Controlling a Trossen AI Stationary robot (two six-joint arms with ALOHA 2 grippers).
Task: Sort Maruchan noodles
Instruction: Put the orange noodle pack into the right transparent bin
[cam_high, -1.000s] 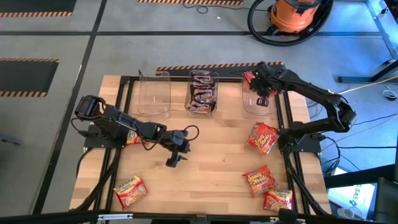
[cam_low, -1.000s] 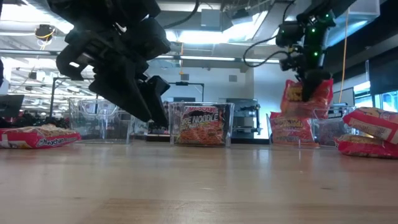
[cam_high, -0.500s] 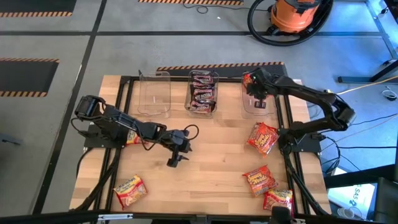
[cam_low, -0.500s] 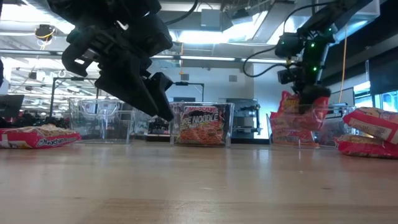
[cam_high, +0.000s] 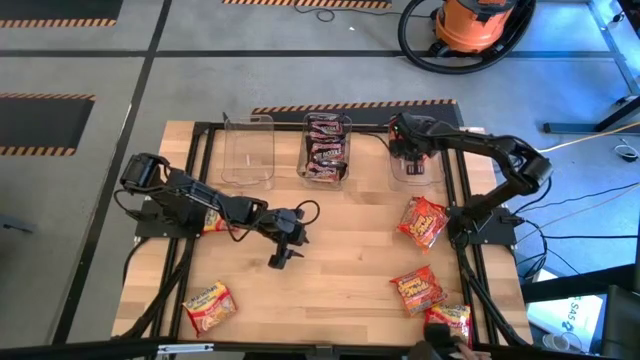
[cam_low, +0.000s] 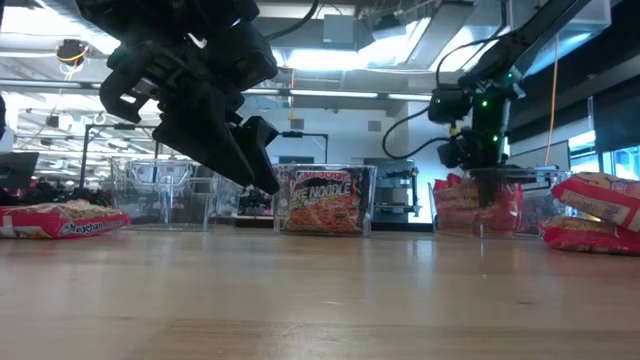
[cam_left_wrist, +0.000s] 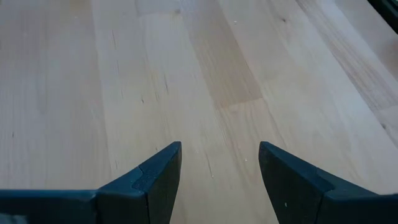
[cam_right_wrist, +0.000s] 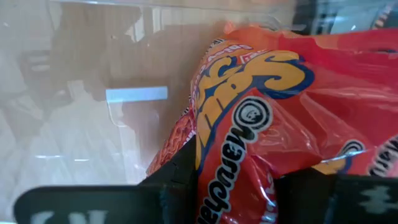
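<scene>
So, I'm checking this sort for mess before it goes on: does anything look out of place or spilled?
Nothing is spilled or damaged. The loose red-orange packets lie at odd angles on the table, simply unsorted. The right gripper holds a red packet inside the right tub; the left gripper hangs open and empty.

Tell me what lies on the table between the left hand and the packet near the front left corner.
Nothing: in the high view only bare wood separates the left hand, open, from the red-orange packet at the table corner.
</scene>
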